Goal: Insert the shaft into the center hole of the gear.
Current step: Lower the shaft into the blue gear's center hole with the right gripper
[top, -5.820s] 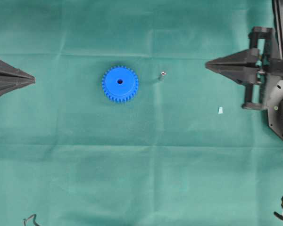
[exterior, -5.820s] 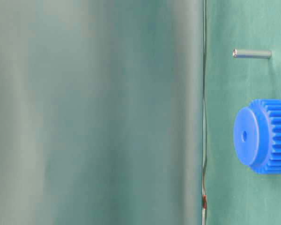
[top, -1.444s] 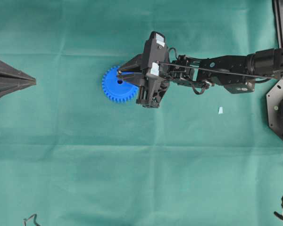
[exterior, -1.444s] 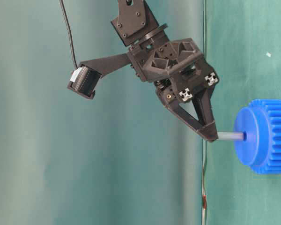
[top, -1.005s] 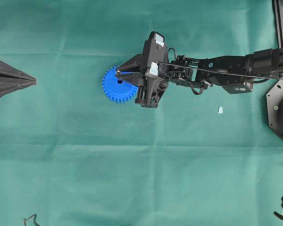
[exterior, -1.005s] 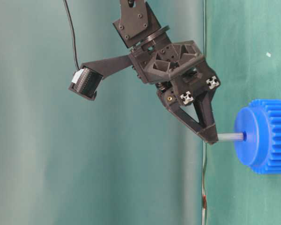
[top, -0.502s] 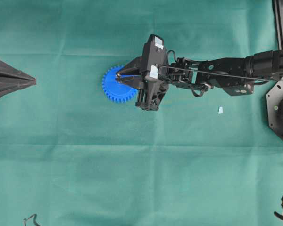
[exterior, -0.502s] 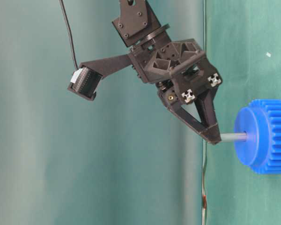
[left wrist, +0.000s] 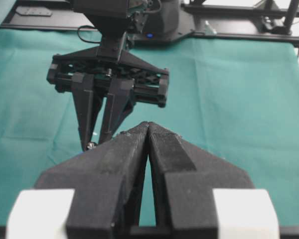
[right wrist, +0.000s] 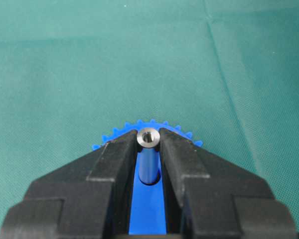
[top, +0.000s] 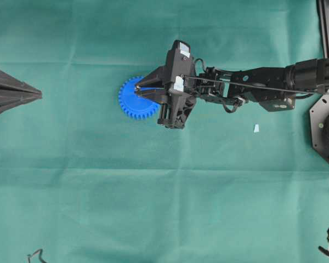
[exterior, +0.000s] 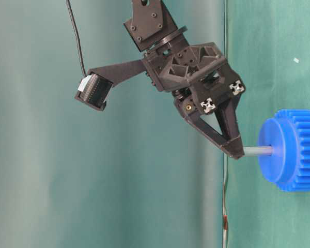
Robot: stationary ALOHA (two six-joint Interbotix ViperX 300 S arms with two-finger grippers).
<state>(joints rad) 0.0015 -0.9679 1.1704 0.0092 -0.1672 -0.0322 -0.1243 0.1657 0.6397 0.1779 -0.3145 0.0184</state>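
The blue gear (top: 130, 104) lies flat on the green cloth; it also shows in the table-level view (exterior: 295, 150). My right gripper (top: 136, 86) is over it, shut on the top of the silvery shaft (exterior: 257, 151). The shaft stands square to the gear's face, with its far end at the center hole (exterior: 270, 150). In the right wrist view the gripper (right wrist: 148, 133) pinches the shaft (right wrist: 148, 167), whose lower end sits in the hole mouth. My left gripper (top: 37, 94) is shut and empty at the left edge, and also shows in its own wrist view (left wrist: 148, 125).
A small pale scrap (top: 256, 128) lies on the cloth right of the gear, and a tiny fleck (exterior: 296, 60) shows in the table-level view. A black wire (top: 35, 255) is at the bottom left. The right arm's base (top: 326, 126) fills the right edge.
The shaft stood upright on the cloth 5.8 s ago; now the right gripper holds it at the gear. Over the last second its end moved slightly into the hole. The left arm stayed still.
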